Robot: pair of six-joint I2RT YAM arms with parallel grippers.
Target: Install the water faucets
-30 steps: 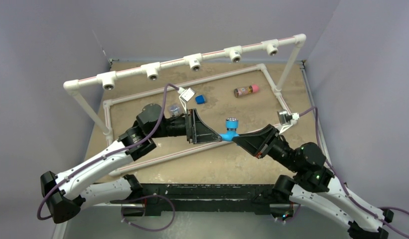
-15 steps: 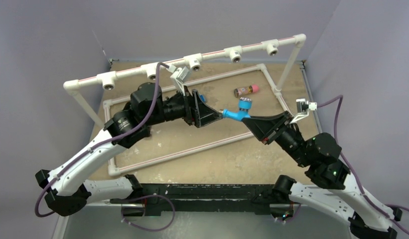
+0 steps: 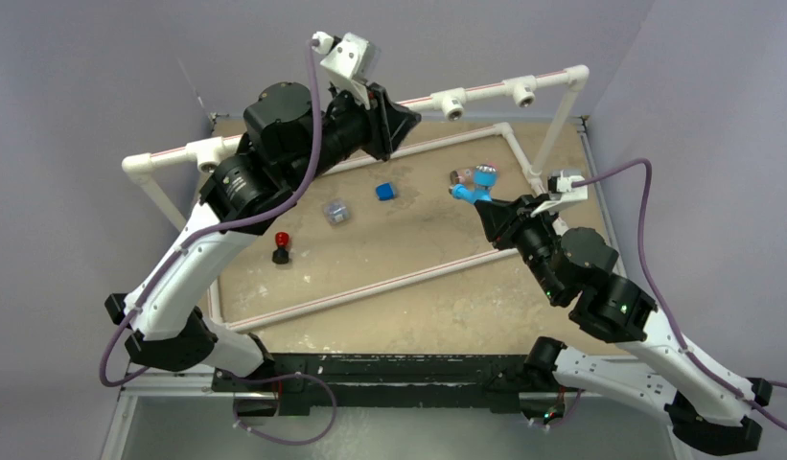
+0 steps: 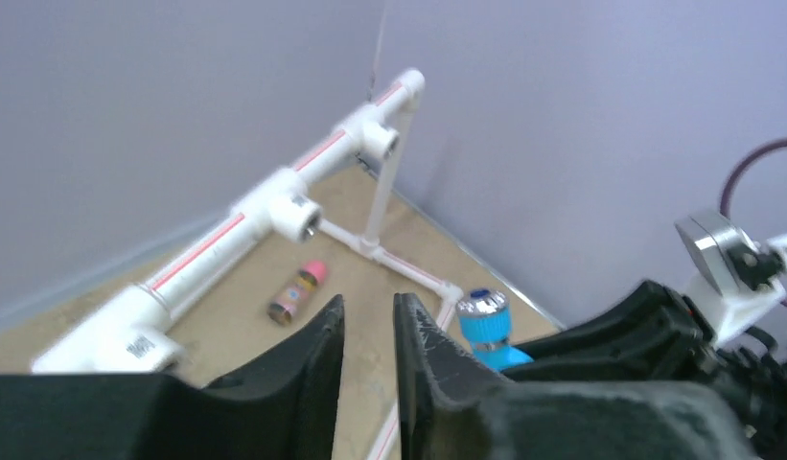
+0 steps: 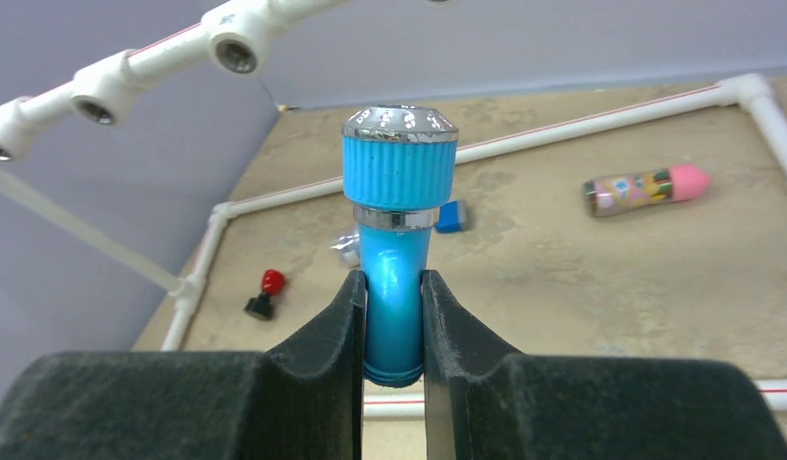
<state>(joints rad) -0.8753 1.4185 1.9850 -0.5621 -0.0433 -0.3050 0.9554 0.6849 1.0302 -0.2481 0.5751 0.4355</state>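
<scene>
One faucet [image 5: 397, 278] is up in the air. Your right fingers [image 5: 317, 383] squeeze its stem tight, and its ribbed end sticks up past the tips. It hangs over the back right of the table [image 3: 437, 307]. I think you are carrying it to the pipe. Next, line its end up with an empty socket [image 5: 238, 53] on the white pipe [image 3: 485, 91] and push straight in. Your left fingers [image 4: 303, 383] are a little apart and hold nothing, high by the pipe. A second ago both pairs met at the faucet, high over the table.

Plain lilac walls [image 3: 82, 77], sandy brown tabletop [image 3: 447, 309]
</scene>
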